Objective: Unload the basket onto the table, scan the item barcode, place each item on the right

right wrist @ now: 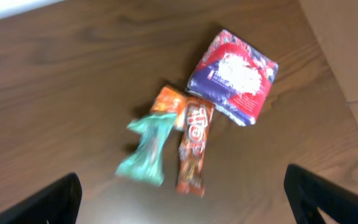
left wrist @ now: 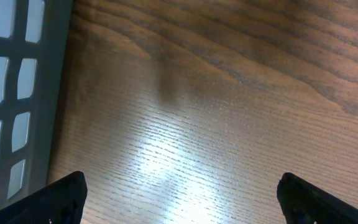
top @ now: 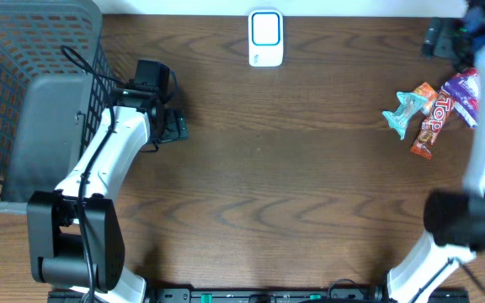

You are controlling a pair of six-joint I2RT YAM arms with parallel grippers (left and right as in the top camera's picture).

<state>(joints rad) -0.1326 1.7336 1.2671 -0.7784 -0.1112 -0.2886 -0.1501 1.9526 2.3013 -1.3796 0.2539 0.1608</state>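
The bench (top: pixel 310 185) lies under both my arms. The basket (top: pixel 23 50) sits at its left end, and my left claw (left wrist: pixel 179 199) is just beside it, jaws wide, holding nothing. My right claw (right wrist: pixel 182 205) hangs over the snacks (top: pixel 432 109) at the right end, also spread and empty. The scanner (top: pixel 265 38) lies mid far edge. The purple pack (right wrist: pixel 232 78) is against the bar (right wrist: pixel 192 149), with the teal wrapper (right wrist: pixel 145 152) beside it.
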